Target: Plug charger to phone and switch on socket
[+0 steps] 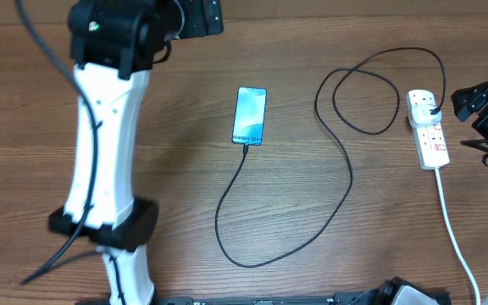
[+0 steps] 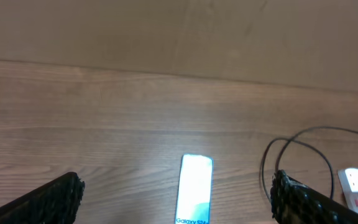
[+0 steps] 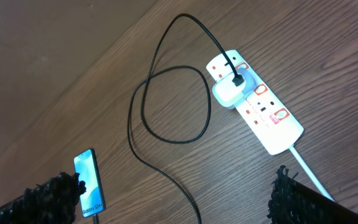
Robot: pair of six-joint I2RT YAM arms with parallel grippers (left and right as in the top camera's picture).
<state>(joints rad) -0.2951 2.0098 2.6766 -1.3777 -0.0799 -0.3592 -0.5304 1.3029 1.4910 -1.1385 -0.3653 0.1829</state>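
- Found the phone [image 1: 250,115] lying flat near the middle of the wooden table [image 1: 176,178], screen up and lit pale blue, lettered short edge toward the robot.
- Traced the charger [image 1: 350,178] from that short edge, where its tip met the phone. Could not tell at this size whether the tip was fully seated.
- Followed the black cable in a wide curve toward the robot, then back up on the phone's right into a crossed loop lying between the phone and the socket [image 1: 428,129].
- Saw the plug [image 3: 230,94], a pale block with the black lead entering it, sitting in the middle outlet.
- Noted red switch marks [image 3: 281,114] on the strip. Could not tell on or off.
- Noted a thick white cord [image 1: 451,229] running from the strip's near end toward the near right of the table.
- Found the left gripper [image 2: 177,182] released, jaws spread wide and holding nothing, up over the far left of the table, with the phone showing low between its fingers [image 2: 48,202].
- Found the right gripper [image 3: 174,177] likewise spread and empty, just right of the socket in the overhead view, not touching it.
- Saw the left arm's white link [image 1: 100,144] stretched along the table's left side, well apart from phone and cable.
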